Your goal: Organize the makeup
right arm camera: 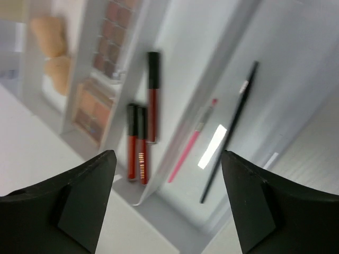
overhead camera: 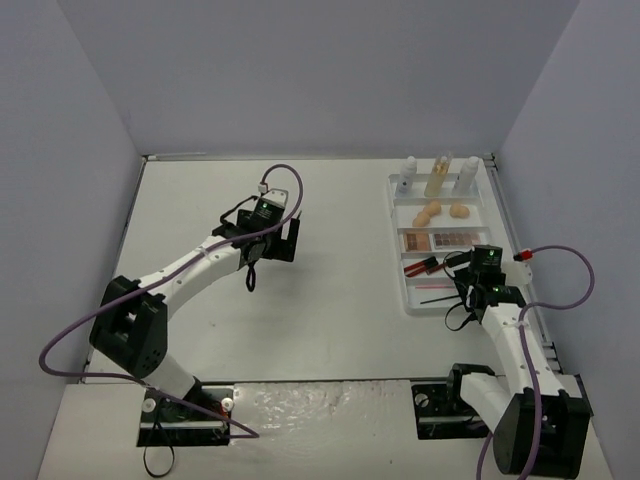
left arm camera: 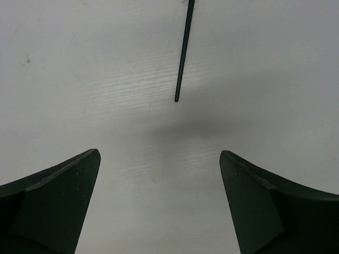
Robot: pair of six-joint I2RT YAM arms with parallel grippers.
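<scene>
In the top view the white tray (overhead camera: 430,311) at the right holds two white bottles (overhead camera: 408,177) and an amber bottle (overhead camera: 438,175), beige sponges (overhead camera: 431,212), eyeshadow palettes (overhead camera: 440,240), red/black lip tubes (overhead camera: 422,266) and thin brushes (overhead camera: 437,287). My right gripper (overhead camera: 462,268) is open and empty above the tray's near end; its view (right arm camera: 168,153) shows three lip tubes (right arm camera: 140,145), a pink brush (right arm camera: 189,147) and a black brush (right arm camera: 231,126). My left gripper (overhead camera: 283,245) is open and empty over the table; a thin dark brush (left arm camera: 183,53) lies ahead of its fingers (left arm camera: 159,153).
The right wrist view also shows palettes (right arm camera: 95,111) and sponges (right arm camera: 50,34) beyond a white tray divider (right arm camera: 177,127). Grey walls close the table on three sides. Purple cables loop from both arms.
</scene>
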